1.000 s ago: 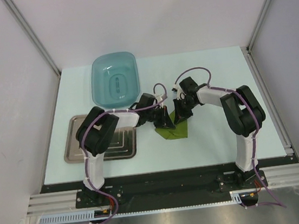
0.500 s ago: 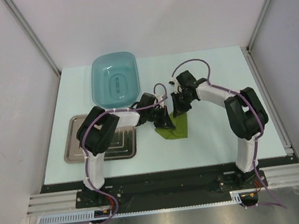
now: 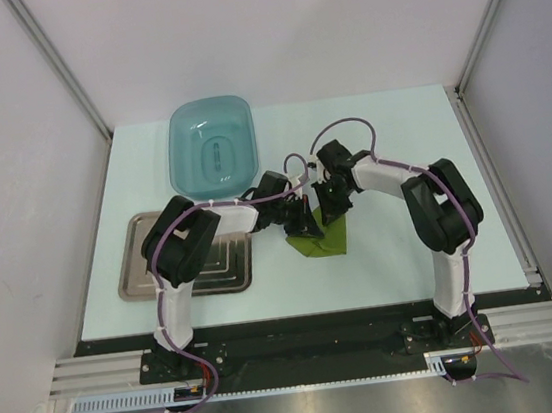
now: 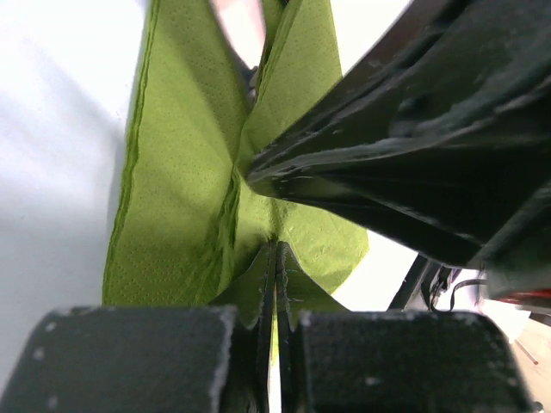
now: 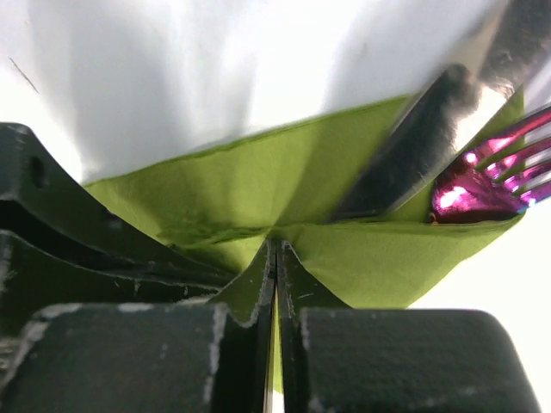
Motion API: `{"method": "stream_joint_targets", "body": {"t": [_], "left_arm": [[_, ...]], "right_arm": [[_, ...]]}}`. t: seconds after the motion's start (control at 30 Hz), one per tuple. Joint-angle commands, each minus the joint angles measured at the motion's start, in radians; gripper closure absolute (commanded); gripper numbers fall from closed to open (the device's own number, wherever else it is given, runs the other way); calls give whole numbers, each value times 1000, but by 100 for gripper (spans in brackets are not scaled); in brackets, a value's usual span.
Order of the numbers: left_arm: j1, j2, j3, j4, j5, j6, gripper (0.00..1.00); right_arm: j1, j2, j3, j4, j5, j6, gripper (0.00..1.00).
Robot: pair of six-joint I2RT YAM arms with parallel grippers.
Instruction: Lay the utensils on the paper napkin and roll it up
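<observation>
Two pinches on one sheet is where things stand. The left gripper (image 4: 275, 249) and the right gripper (image 5: 275, 245) are each clamped tight on a little peak of the paper napkin (image 3: 327, 244), with green paper squeezed into the thin slit between the jaws in both wrist views.

The napkin sits around the middle of the table (image 3: 402, 251), a bit toward the near edge. The utensils (image 5: 413, 146) lie on it already. From the right wrist I can see a dull silver piece and the fork (image 5: 482, 185), its tines glowing magenta, tucked against a fold. So I'd call the placing part done. The rolling looks barely started: the sheet is creased and bunched where it's gripped, but most of it lies flat and only a flap is folded over part of the cutlery so far. I can't tell how many pieces there are in total.

Material-wise, the napkin is thin, soft olive-green paper with a fine dimpled emboss and layered edges. It tents up in sharp ridges where it's pinched, so I'd guess it tears easily. The cutlery is hard, smooth and shiny.

Off to the side, a translucent teal basin (image 3: 212, 154) sits toward the far-left corner, and a ribbed steel tray (image 3: 133, 274) lies along the left edge.
</observation>
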Motion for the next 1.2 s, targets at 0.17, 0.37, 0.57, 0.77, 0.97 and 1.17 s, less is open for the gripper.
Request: {"method": "stream_joint_targets", "body": {"t": [0.17, 0.37, 0.57, 0.77, 0.97, 1.17], "left_arm": [[0, -34, -26, -1, -57, 52, 96], [-14, -139, -35, 92, 0, 37, 90], [-19, -105, -37, 137, 31, -38, 91], [-22, -42, -54, 190, 46, -101, 91], [-31, 22, -31, 151, 23, -75, 93], [-20, 64, -44, 53, -51, -55, 99]], "right_arm": [[30, 63, 2, -20, 114, -64, 100], [25, 67, -15, -17, 86, -59, 100], [-6, 66, -17, -12, 30, -35, 100], [-19, 55, -10, -19, -1, -35, 100], [-19, 55, -7, -20, -32, -30, 100], [-29, 24, 9, -31, -44, -30, 97]]}}
